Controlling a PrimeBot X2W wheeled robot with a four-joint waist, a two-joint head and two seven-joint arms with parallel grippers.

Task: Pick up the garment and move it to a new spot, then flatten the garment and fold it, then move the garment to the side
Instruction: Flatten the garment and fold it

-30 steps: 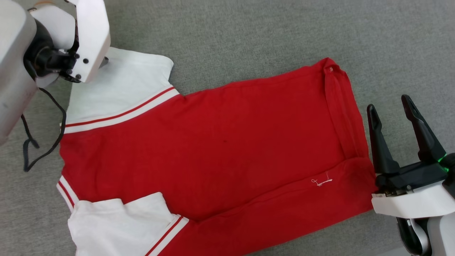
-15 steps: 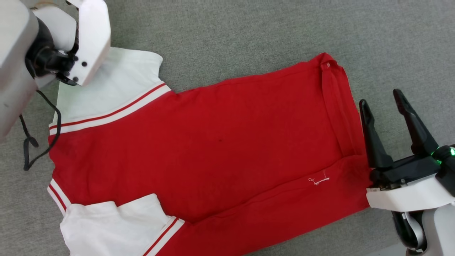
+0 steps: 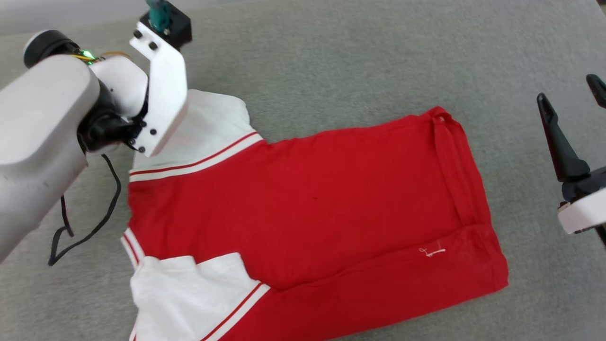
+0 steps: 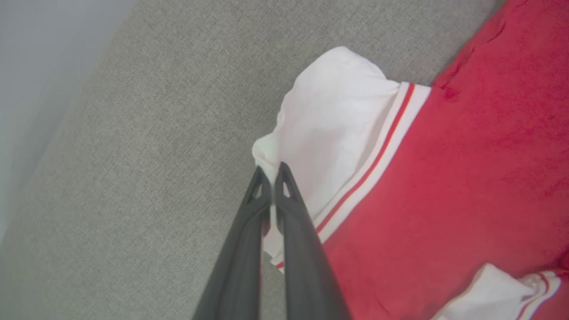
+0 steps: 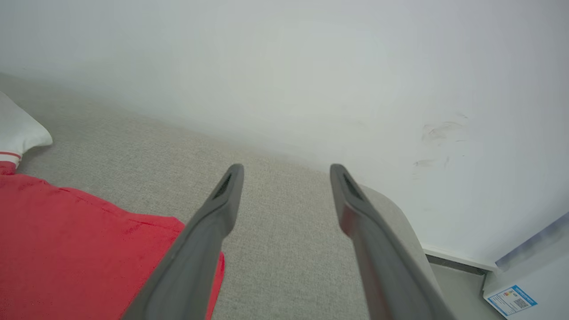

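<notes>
Left gripper (image 4: 269, 174) is pinching the white sleeve (image 4: 338, 129) of the red jersey T-shirt (image 3: 331, 203); right gripper (image 5: 286, 171) is hovering spread off its hem, long axis lying between them.

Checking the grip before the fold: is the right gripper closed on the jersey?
No, the right gripper stands wide open with grey surface between its fingers, clear of the jersey.

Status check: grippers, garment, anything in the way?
Left gripper shut on garment at a white sleeve edge. Right gripper open, empty, clear of the hem. Garment flat, long edge folded over. Black cable hangs beside it.
</notes>
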